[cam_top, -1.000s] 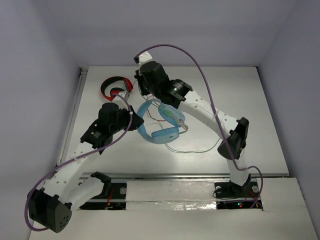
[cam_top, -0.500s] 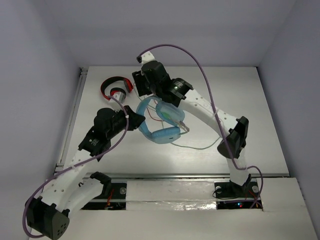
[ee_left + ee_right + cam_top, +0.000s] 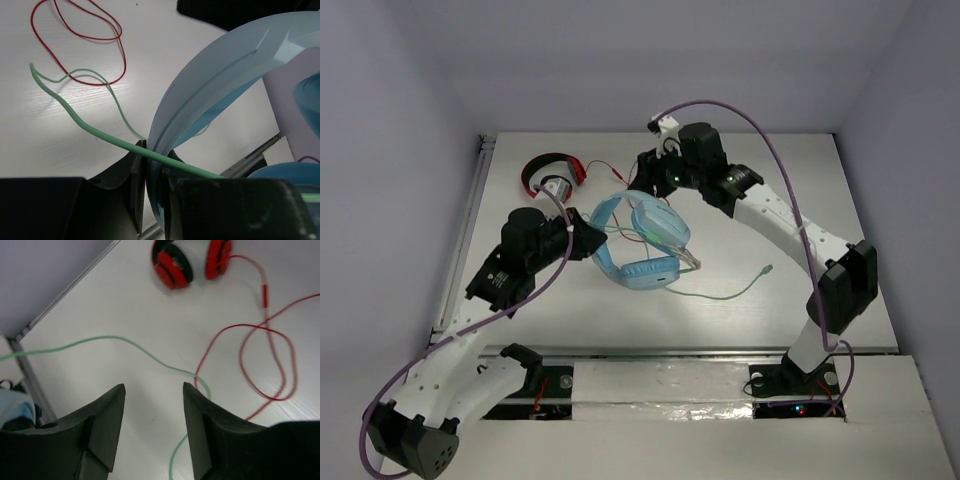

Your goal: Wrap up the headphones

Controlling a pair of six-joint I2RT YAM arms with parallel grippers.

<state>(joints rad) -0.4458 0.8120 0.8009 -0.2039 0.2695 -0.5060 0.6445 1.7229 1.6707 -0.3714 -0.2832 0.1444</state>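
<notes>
Step in hand: cable wrapping, barely begun by my read. The headphones [image 3: 645, 245] sit mid-table [image 3: 790, 200], slightly toward 9 o'clock. Your left gripper [image 3: 588, 243] has its jaws clamped on the headband [image 3: 210, 95], and the green cable [image 3: 90, 129] crosses just over them. Most of the cable is loose, with the free end trailing toward 4 o'clock. Your right gripper [image 3: 153, 387] hovers at 12 o'clock of the cups with its jaws apart and nothing between them. The red headphones [image 3: 548, 175] lie at 11 o'clock with their red wire close to the green one. Next move: drop the right gripper, pinch the green strand only, then loop it round the headband while the left one holds steady.
</notes>
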